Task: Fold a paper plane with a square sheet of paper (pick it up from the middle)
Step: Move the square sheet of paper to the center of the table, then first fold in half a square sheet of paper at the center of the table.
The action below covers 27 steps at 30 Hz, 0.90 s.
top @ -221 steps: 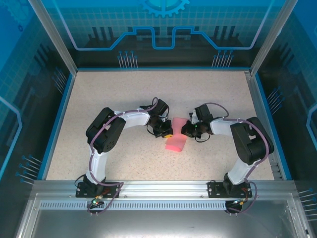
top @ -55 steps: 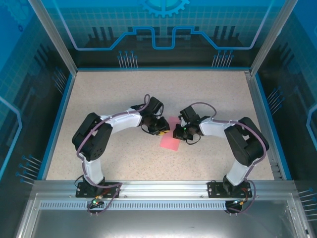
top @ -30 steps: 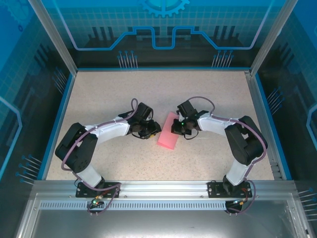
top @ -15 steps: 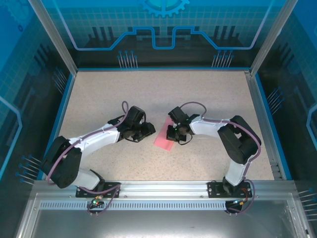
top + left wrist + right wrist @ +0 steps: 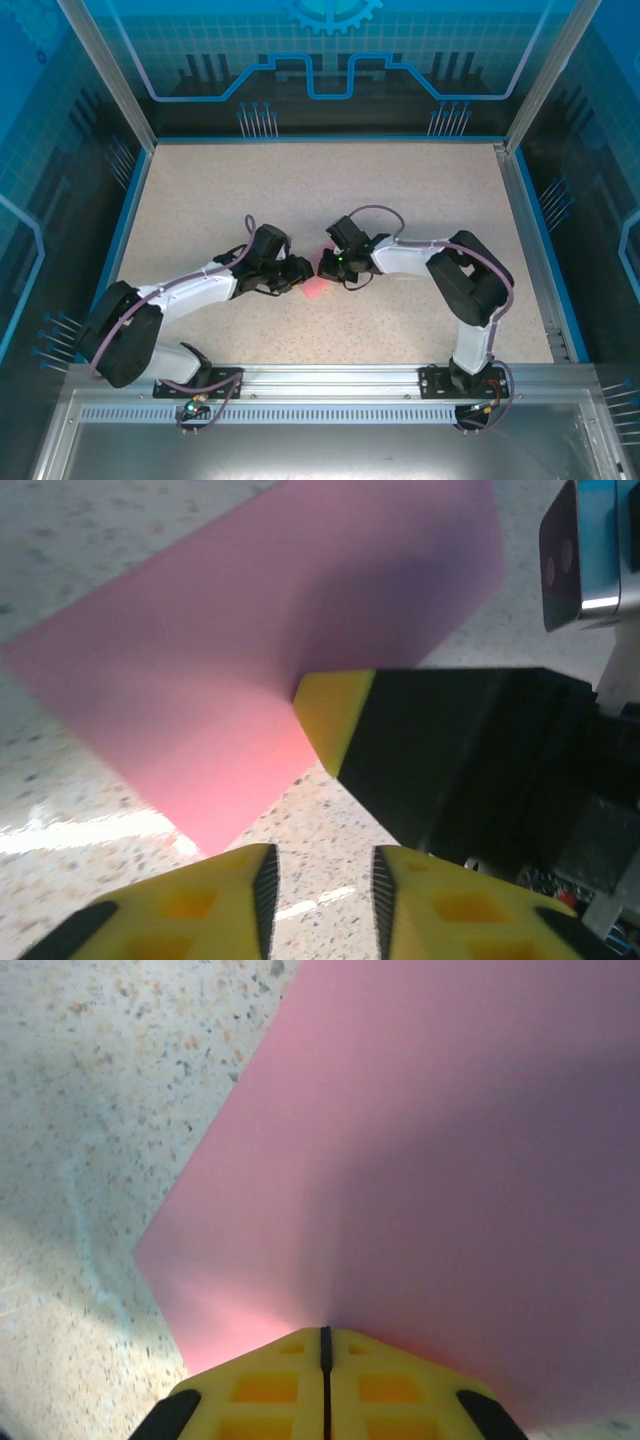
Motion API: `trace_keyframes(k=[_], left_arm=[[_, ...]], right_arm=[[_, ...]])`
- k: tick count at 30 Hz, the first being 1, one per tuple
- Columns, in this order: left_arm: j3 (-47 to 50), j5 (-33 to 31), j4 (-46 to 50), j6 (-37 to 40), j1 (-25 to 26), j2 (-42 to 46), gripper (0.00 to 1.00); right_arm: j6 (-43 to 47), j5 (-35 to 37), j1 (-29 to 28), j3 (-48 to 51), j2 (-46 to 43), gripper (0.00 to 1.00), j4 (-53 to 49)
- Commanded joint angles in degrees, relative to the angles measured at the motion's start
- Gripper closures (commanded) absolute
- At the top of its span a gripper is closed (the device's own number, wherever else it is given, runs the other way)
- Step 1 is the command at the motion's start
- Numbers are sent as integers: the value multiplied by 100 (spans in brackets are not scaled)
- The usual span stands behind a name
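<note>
Speckled beige table (image 5: 200,200), blue-edged, inside a blue-panelled enclosure; I list items from the near edge outward.

1. Aluminium rail (image 5: 330,380) along the near side, carrying both arm bases.
2. Left arm (image 5: 190,290), stretched low from the near-left corner toward the table's middle.
3. Right arm (image 5: 470,290), rising from the near-right base and bending back toward the middle.
4. Left gripper (image 5: 320,875): I see its yellow tips parted by a narrow gap with nothing between them, poised just short of the paper's near corner.
5. Right gripper (image 5: 323,1345): fingers pressed together along a thin seam. Its tip rests on the paper's edge; whether it pinches the sheet, I cannot tell.
6. Pink paper (image 5: 317,290): mid-table, directly between the two grippers. It lies folded into a slanted rectangle, mostly flat on the surface.
7. Far wall (image 5: 330,60): blue glass with printed line graphics.
</note>
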<state>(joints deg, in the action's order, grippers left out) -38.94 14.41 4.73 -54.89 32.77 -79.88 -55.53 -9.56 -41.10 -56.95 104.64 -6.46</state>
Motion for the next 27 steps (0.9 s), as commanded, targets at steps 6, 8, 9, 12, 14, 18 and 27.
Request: trace_keyframes(k=[6, 8, 9, 12, 14, 18, 27], left_arm=[[-239, 271, -615, -111, 354, -498, 79], [-376, 212, -546, -86, 416, -641, 81], [-420, 177, -526, -99, 442, -718, 82], [-600, 78, -439, -143, 511, -918, 84], [-689, -3, -376, -164, 545, -1026, 85], [-880, -87, -249, -131, 555, -1275, 87], [-1099, -52, -170, -100, 563, -1751, 90]], right_arm=[[633, -533, 469, 852, -669, 95, 1040], [632, -554, 514, 896, -593, 96, 1066], [623, -539, 525, 925, -561, 96, 1100], [555, -510, 590, 961, -427, 96, 1170], [524, -522, 620, 962, -326, 96, 1241], [481, -606, 645, 963, -139, 96, 1388], [434, -677, 687, 958, 38, 96, 1411]])
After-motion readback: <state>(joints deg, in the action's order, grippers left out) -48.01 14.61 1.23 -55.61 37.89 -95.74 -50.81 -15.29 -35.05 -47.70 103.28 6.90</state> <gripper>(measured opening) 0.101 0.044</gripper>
